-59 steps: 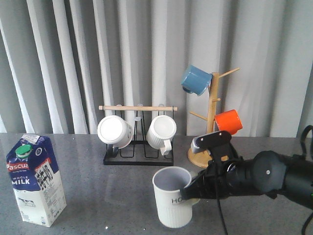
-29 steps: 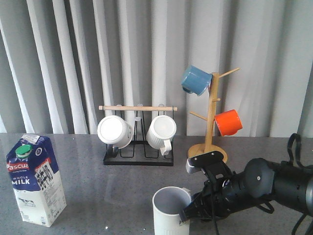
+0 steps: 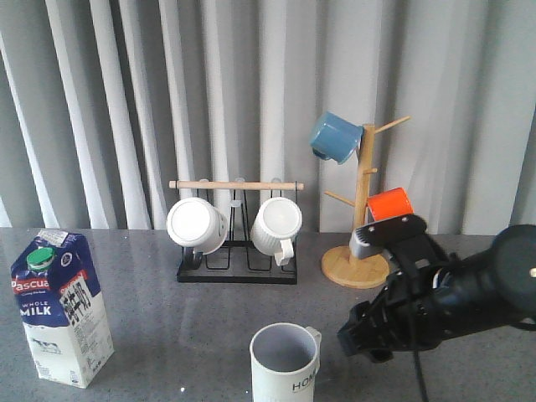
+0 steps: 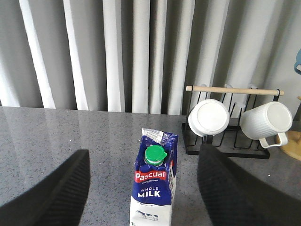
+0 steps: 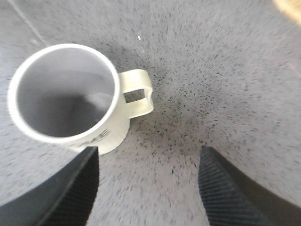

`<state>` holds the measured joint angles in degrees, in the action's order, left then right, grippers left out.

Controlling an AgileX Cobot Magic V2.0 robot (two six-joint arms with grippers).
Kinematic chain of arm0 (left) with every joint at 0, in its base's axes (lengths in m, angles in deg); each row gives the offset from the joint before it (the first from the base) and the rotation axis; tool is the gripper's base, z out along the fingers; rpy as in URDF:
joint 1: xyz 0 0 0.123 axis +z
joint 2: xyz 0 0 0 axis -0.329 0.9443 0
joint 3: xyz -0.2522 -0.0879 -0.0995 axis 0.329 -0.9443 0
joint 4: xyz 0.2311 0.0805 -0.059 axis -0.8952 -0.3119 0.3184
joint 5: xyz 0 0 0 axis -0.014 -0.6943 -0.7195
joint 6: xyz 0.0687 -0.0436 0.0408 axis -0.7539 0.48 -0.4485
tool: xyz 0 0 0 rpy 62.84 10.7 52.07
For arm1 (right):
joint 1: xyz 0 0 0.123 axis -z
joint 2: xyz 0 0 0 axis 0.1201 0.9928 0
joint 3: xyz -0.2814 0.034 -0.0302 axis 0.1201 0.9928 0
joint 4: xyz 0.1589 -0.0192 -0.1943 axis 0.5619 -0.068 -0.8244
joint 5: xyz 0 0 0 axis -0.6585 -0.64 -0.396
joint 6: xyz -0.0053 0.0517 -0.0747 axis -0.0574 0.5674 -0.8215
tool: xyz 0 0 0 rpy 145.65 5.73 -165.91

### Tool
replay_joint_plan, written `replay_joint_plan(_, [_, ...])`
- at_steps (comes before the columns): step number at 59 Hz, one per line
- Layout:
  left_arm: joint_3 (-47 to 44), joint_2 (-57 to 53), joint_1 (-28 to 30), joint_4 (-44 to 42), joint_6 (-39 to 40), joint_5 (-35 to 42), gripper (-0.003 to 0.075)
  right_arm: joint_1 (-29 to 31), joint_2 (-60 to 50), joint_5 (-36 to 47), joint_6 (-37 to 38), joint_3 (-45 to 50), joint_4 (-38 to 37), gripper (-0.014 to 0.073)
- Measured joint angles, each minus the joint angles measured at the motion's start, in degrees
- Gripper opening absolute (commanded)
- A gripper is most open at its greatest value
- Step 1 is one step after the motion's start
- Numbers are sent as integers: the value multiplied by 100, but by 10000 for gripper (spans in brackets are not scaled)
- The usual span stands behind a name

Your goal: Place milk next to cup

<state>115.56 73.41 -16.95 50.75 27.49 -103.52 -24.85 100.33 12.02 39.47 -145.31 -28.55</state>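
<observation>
Hovering with our right gripper (image 5: 148,188) spread wide just beside the cup (image 5: 70,99), our left gripper (image 4: 141,188) gapes well back from the milk (image 4: 153,186).

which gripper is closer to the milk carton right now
Left. The left gripper hangs open well back from the milk carton, pointing toward it. The right gripper is across the table beside the cup, far from the carton.

The right arm reaches in low from the right side, its pincer (image 3: 366,333) angled downward with both fingers spread wide and holding nothing, while the left pincer (image 4: 141,188) likewise hangs wide apart, gripping nothing.
</observation>
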Motion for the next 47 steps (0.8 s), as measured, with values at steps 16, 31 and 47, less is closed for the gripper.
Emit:
replay_joint_plan(16, [0, 0, 0, 0, 0, 0, 464, 0, -2186, -343, 46, 742, -20, -15])
replay_joint_plan(31, [0, 0, 0, 15, 0, -71, 464, 0, -4521, 128, -33, 3019, -179, -8])
replay_joint_plan(47, [27, 50, 0, 47, -70, -245, 465, 0, -5709, 1173, -35, 4719, -408, -8])
